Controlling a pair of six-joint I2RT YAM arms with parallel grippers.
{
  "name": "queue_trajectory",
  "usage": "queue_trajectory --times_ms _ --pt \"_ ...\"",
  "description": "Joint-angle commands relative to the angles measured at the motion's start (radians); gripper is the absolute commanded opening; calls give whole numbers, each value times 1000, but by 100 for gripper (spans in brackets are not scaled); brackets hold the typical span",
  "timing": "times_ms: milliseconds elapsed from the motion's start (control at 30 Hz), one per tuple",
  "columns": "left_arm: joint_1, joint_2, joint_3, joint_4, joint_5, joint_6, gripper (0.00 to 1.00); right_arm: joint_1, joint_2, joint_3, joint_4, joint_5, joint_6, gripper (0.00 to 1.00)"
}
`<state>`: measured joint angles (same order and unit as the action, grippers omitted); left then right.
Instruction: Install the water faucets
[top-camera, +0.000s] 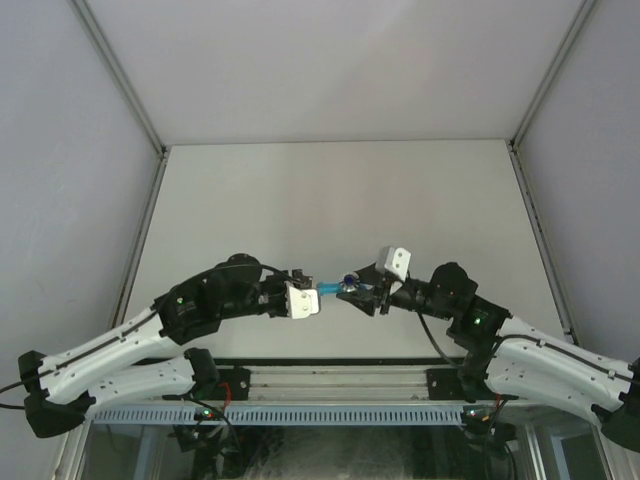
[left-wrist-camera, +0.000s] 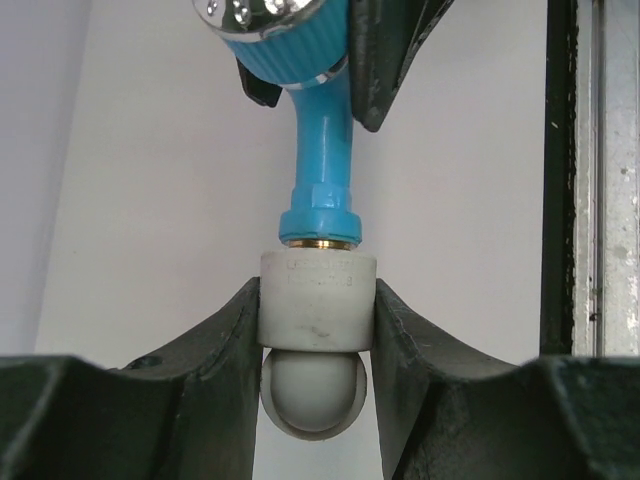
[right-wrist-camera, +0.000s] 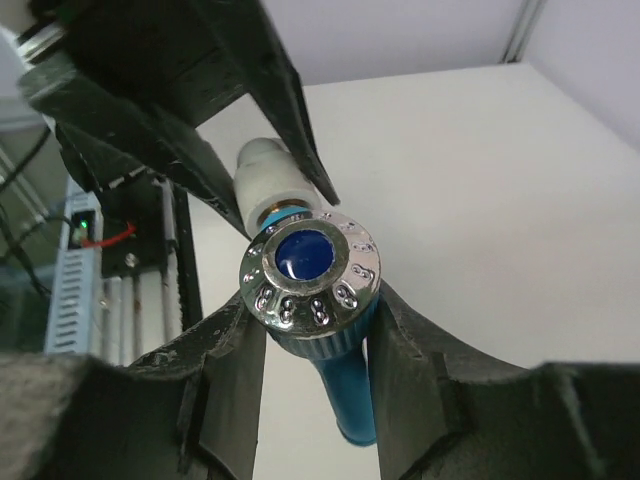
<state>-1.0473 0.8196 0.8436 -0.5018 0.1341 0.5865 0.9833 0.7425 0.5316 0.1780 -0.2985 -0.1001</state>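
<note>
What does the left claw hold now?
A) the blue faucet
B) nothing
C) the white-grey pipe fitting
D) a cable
C: the left wrist view shows the left claw closed on both sides of the white-grey pipe fitting; the blue faucet is in the right claw.

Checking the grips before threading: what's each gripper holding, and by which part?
Left gripper clamps the white pipe fitting by its round collar; right gripper clamps the blue faucet by its body.
</note>
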Motion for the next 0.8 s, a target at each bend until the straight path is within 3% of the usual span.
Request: queue_trajectory --times_ms 0,233,667,767 --pt "0 -50 -9 99 -70 5 0 -78 0 50 54 -31 349 0" --pt "-3 -60 -14 104 -85 9 0 -167 43 70 57 -119 598 0" --pt "-9 -92 -54 125 -127 18 0 -232 110 155 43 -322 827 0" --pt "-8 -107 -70 156 -77 4 0 -233 91 155 21 -309 767 11"
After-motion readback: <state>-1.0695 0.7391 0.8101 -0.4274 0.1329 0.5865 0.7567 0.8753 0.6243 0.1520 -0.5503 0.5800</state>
